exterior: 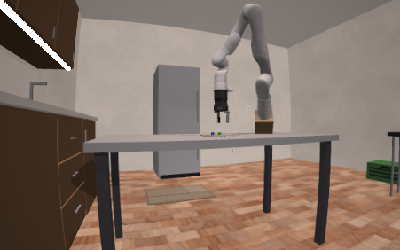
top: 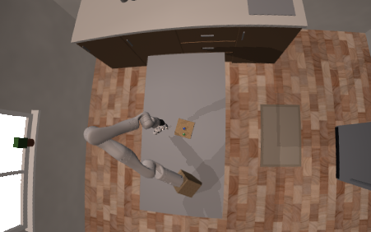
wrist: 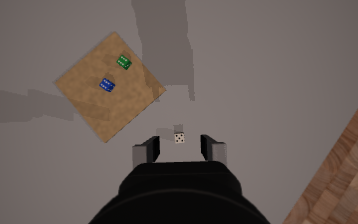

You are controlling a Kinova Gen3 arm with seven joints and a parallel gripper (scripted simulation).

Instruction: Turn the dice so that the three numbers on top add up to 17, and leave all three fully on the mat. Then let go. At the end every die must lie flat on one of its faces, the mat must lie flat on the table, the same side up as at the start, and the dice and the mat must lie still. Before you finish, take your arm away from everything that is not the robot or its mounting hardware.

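Nearest in the wrist view, the claw hangs high above the grey worktop, fingers spread wide and gripping nothing, lined up over the white die, presumably to come down on it. That die lies on the bare worktop, off the mat. Farther and to the left, the tan mat lies flat, carrying the blue die and, beyond it, the green die.

Grey table with tan mat, white die
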